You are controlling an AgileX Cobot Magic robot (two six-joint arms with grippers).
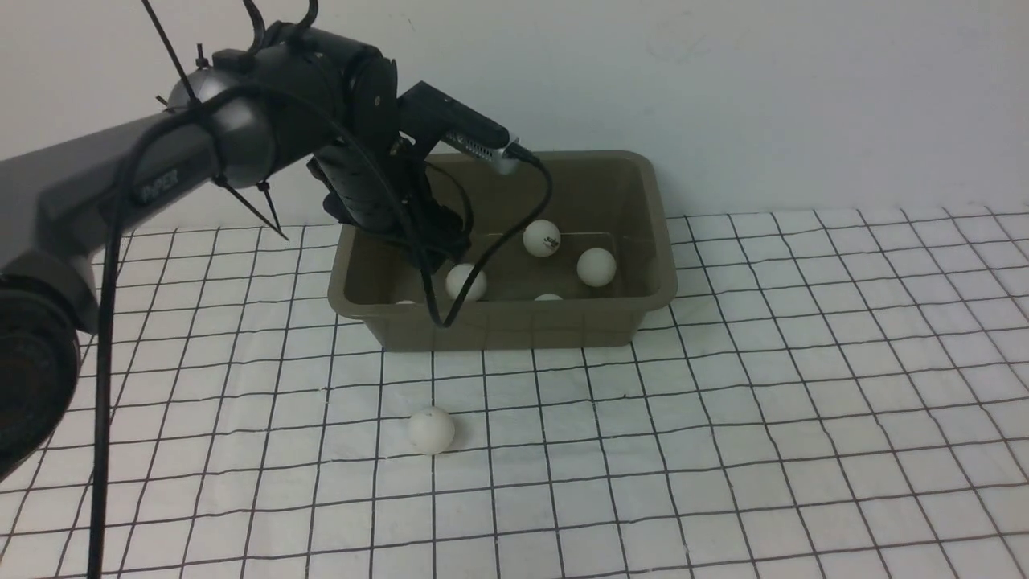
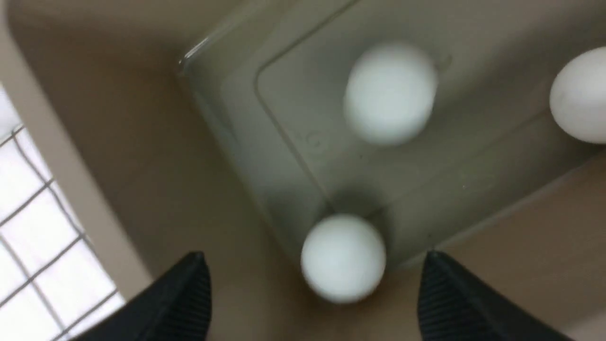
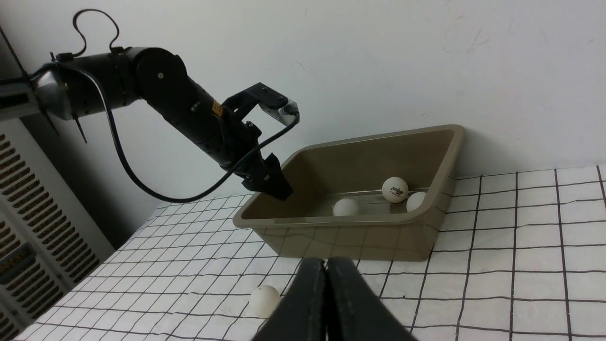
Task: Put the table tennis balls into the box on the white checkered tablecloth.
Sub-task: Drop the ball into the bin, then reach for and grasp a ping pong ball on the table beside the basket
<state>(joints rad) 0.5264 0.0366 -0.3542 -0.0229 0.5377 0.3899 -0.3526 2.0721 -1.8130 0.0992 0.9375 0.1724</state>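
The olive-brown box [image 1: 643, 299] stands on the white checkered tablecloth [image 1: 723, 450] near the back wall. Several table tennis balls lie inside it, among them one with a dark print [image 1: 541, 238] and one beside it [image 1: 596, 267]. My left gripper [image 2: 313, 255] hangs open over the box's left end, fingers [image 2: 189, 293] wide apart. A ball [image 2: 343, 257] sits below the gap, touching neither finger. Another ball [image 2: 389, 92] on the box floor looks blurred. One ball [image 1: 432, 430] lies on the cloth in front of the box. My right gripper [image 3: 325, 267] is shut and empty above the cloth.
The white wall runs right behind the box. My left arm [image 1: 161, 161] and its cable [image 1: 498, 241] reach across the box's left rim. A ribbed grey panel [image 3: 28, 227] stands off the cloth's left side in the right wrist view.
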